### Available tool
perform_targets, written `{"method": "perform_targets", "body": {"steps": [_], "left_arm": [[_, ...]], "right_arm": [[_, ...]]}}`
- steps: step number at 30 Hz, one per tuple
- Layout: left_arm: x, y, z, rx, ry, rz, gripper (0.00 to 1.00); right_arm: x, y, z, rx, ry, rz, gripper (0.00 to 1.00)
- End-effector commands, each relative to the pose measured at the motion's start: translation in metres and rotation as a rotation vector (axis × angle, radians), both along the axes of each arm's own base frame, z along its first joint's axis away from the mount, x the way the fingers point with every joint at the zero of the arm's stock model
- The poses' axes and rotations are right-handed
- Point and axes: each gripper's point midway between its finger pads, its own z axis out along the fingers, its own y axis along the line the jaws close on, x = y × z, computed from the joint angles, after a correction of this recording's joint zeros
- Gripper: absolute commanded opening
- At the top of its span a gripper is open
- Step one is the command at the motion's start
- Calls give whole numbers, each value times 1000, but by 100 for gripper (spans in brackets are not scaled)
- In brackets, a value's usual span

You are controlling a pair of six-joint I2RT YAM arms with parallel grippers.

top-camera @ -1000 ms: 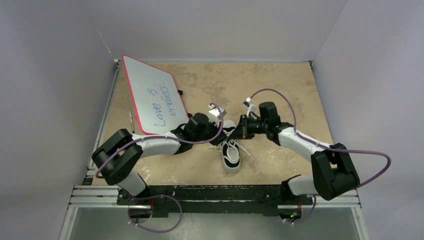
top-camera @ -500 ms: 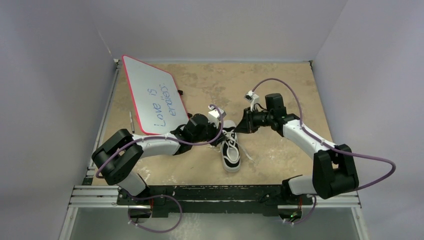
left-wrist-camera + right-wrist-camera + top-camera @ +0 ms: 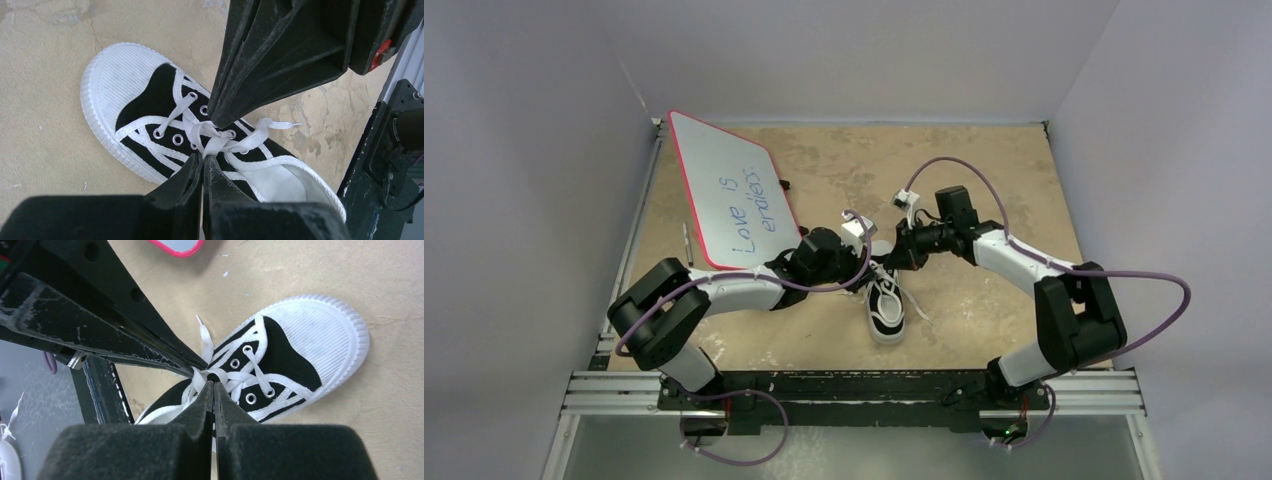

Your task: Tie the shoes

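After swinging off, right gripper point(image 3: 214, 385) returned to shoe point(image 3: 887, 312), jaws closed tight at laces point(image 3: 210, 140), hold unclear; left gripper point(image 3: 202, 159) unmoved, jaws pinching laces.

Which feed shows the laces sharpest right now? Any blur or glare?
Left wrist: laces and eyelets crisp, evenly lit, left fingers a dark foreground. Right wrist: sneaker sharp, right fingers slightly soft. Top external: no glare, laces too small to resolve.

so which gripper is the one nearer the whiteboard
The left gripper: it sits just off the whiteboard's near corner. The right gripper reaches in from the opposite side of the shoe.
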Motion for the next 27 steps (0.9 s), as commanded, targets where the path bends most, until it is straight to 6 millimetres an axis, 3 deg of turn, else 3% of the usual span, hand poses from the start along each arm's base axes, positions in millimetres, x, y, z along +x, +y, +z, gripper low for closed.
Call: {"method": "perform_targets", "body": {"steps": [1, 12, 23, 27], "left_arm": [[2, -5, 16, -47, -42, -14, 0], [3, -9, 22, -82, -32, -12, 0], [2, -10, 21, -83, -26, -13, 0], [2, -10, 22, -89, -22, -12, 0]], "right_arm": [[-3, 12, 17, 48, -74, 60, 0], [-15, 19, 8, 21, -73, 73, 0], [-23, 24, 10, 70, -63, 97, 21], [-26, 27, 14, 113, -76, 108, 23]]}}
